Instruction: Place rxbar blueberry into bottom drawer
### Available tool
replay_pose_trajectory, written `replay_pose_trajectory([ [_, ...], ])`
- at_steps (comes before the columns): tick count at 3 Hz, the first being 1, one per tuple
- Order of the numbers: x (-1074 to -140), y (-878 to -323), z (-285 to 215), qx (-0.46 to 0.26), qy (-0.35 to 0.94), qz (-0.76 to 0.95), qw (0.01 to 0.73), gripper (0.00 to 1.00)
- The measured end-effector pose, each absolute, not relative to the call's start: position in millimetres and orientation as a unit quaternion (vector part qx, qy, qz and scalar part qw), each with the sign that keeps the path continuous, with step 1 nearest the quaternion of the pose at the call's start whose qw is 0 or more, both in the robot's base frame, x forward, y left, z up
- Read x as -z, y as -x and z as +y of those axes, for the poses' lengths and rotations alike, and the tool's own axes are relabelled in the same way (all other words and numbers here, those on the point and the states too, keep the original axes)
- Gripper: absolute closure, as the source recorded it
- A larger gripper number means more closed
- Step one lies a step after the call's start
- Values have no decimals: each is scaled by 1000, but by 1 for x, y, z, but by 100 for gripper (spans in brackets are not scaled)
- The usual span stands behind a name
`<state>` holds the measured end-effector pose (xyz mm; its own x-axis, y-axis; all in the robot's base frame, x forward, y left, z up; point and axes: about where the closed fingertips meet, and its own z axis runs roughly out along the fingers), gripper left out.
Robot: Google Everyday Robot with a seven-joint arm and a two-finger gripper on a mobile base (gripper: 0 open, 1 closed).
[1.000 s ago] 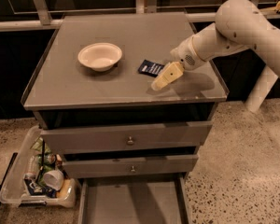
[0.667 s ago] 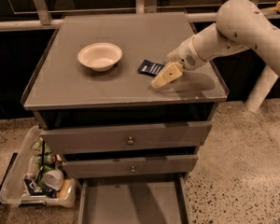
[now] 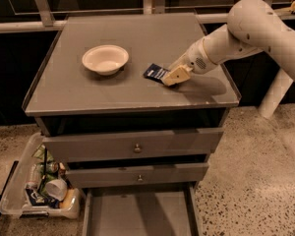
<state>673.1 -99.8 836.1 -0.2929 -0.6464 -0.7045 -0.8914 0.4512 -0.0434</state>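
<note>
The rxbar blueberry (image 3: 154, 72), a small dark blue wrapper, lies flat on the grey cabinet top (image 3: 113, 92), right of the middle. My gripper (image 3: 175, 75) reaches in from the right and sits low on the top, at the bar's right end, touching or covering it. The bottom drawer (image 3: 137, 215) is pulled out at the foot of the cabinet, a shallow grey tray with nothing in it.
A white bowl (image 3: 105, 59) stands on the cabinet top left of the bar. Two knobbed grey drawers (image 3: 136, 146) are shut above the bottom one. A clear plastic bin of clutter (image 3: 39, 186) sits on the floor at the left.
</note>
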Motion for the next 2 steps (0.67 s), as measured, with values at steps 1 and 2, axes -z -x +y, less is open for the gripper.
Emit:
replay_pose_trajectory([
  [1, -836, -673, -100, -183, 491, 783, 335, 88],
  [2, -836, -673, -100, -183, 491, 783, 335, 100],
])
